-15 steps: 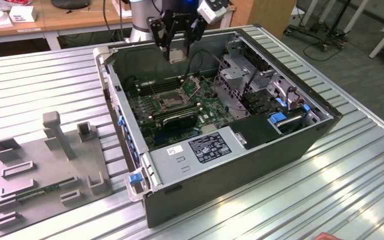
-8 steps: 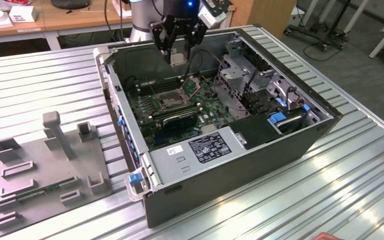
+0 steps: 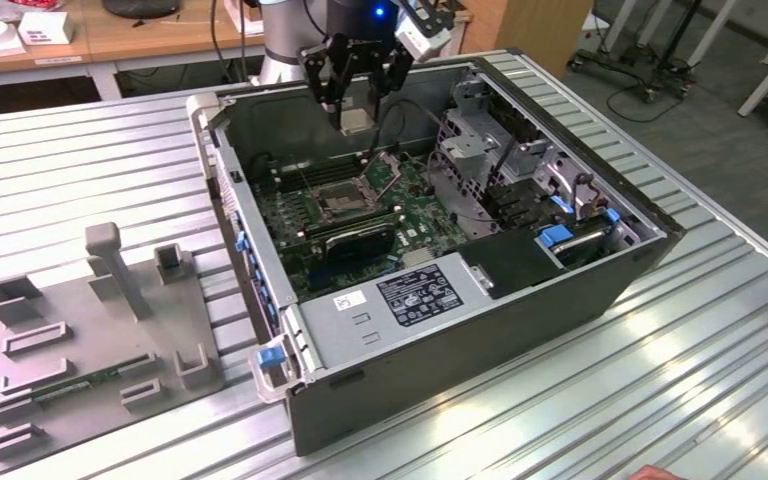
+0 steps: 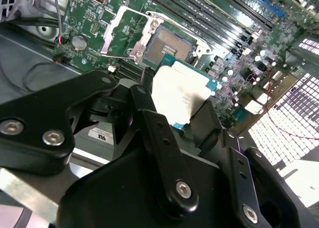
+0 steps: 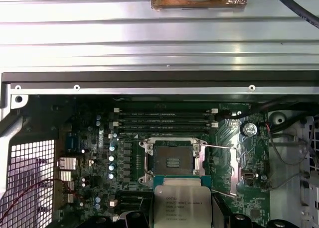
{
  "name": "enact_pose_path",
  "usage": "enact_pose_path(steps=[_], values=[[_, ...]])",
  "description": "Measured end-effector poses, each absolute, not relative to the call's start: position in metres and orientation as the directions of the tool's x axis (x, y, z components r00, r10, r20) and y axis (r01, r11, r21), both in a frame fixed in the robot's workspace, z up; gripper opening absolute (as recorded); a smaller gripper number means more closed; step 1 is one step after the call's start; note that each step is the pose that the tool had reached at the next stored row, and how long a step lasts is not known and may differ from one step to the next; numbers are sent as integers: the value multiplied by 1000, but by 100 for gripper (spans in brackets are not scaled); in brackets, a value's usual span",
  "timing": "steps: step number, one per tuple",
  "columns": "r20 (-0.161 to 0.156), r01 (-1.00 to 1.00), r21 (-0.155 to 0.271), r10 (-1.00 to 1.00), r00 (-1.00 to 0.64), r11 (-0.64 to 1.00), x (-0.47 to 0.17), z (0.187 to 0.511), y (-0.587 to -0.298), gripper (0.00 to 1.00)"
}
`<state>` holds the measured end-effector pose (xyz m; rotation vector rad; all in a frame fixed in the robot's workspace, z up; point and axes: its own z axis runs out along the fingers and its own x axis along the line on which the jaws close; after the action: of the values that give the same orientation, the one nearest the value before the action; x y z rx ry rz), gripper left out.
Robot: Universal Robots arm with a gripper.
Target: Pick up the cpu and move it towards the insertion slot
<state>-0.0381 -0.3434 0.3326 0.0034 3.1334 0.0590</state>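
My gripper (image 3: 357,112) hangs over the far end of the open computer case (image 3: 624,275), shut on the cpu (image 3: 355,122). In both wrist views the cpu (image 4: 182,91) (image 5: 180,205) shows as a flat silver square with a thin green rim, pinched at two opposite edges by the black fingers (image 4: 149,123). The insertion slot (image 5: 173,161) (image 4: 169,45) is a square socket with a silver frame and a dark centre on the green board. It lies open just beyond the cpu's edge, well below it.
Long black memory slots (image 5: 164,119) run beside the socket, and a thin latch lever (image 5: 219,147) sticks out from it. Drive cages and blue clips (image 3: 564,225) fill the case's right side in the exterior view. A grey fixture (image 3: 91,340) sits on the slatted table.
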Motion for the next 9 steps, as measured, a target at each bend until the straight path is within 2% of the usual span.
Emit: enact_pose_path(steps=[9], values=[[-5, 2, 37, 3, -1000, 999, -38, 333, -343, 54]])
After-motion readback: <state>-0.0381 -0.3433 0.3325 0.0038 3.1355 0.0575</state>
